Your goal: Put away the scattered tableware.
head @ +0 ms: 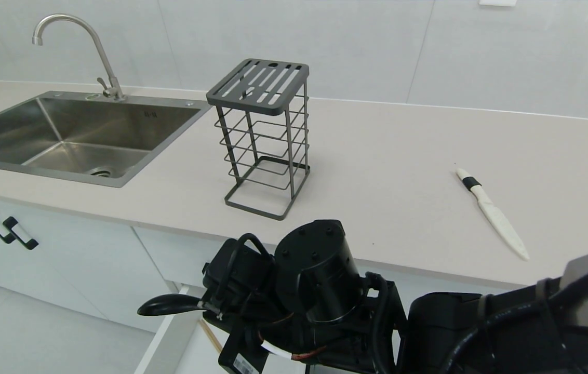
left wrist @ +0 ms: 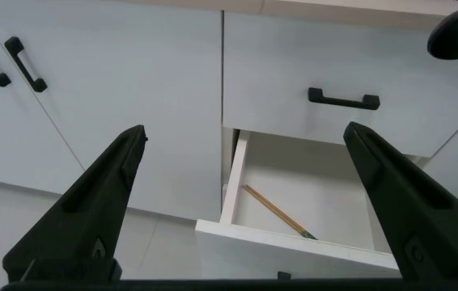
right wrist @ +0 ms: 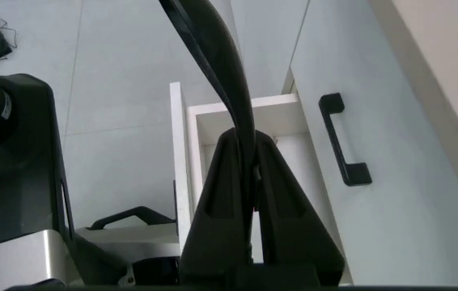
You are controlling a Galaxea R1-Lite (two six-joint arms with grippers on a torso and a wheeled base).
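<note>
A spoon is being pinched by the right end effector over the open drawer; the left end effector is being held spread. A chopstick is stowed; a knife is waiting on the bench.

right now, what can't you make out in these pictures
drawer: head view, the arm covers most of its inside
chopstick: left wrist view, one end runs behind the drawer's front panel
spoon: head view, handle lost behind the arm; right wrist view, bowl cut off by the top edge
</note>
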